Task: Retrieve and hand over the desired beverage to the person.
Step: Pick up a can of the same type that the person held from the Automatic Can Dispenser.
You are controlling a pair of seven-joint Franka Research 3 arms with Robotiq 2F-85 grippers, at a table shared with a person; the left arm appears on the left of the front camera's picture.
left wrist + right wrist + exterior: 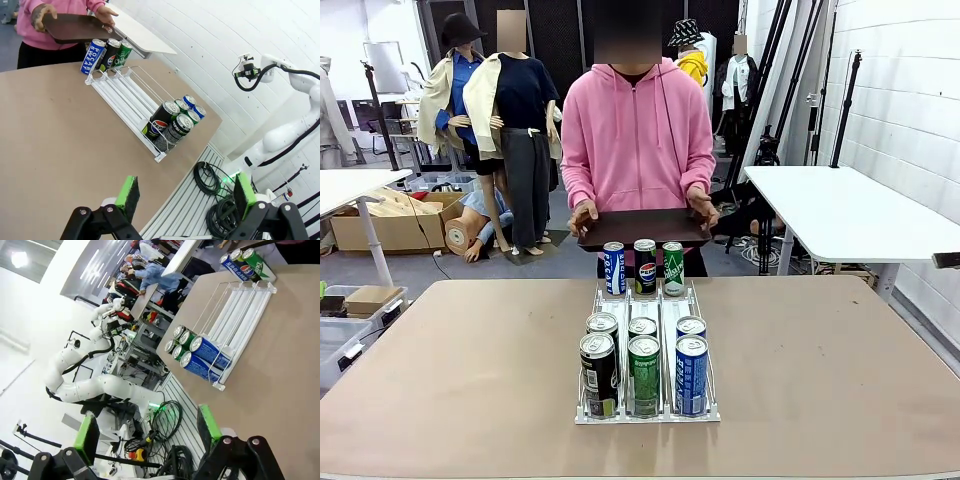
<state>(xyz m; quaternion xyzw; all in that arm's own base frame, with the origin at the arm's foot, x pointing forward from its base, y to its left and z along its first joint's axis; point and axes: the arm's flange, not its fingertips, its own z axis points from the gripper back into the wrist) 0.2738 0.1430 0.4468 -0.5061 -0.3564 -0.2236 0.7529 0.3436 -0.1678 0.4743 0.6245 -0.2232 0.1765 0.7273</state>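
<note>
Left jaws and right jaws stand apart, empty. Cans (644, 370) look rigid, smooth, likely slippery; grasp mid-body. Person (638, 130) holds tray (642, 228).

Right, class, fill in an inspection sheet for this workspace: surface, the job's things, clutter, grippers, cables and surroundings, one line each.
Surface: tan table, carrying a white three-lane rack mid-table.
Job's things: six cans at the rack's near end, three cans at its far end; the person beyond it holds a dark tray.
Clutter: nothing seen.
Grippers: left gripper open, right gripper open, both holding nothing.
Cables: black coils on the slatted metal base beside the table.
Surroundings: white table and cardboard boxes behind.
</note>
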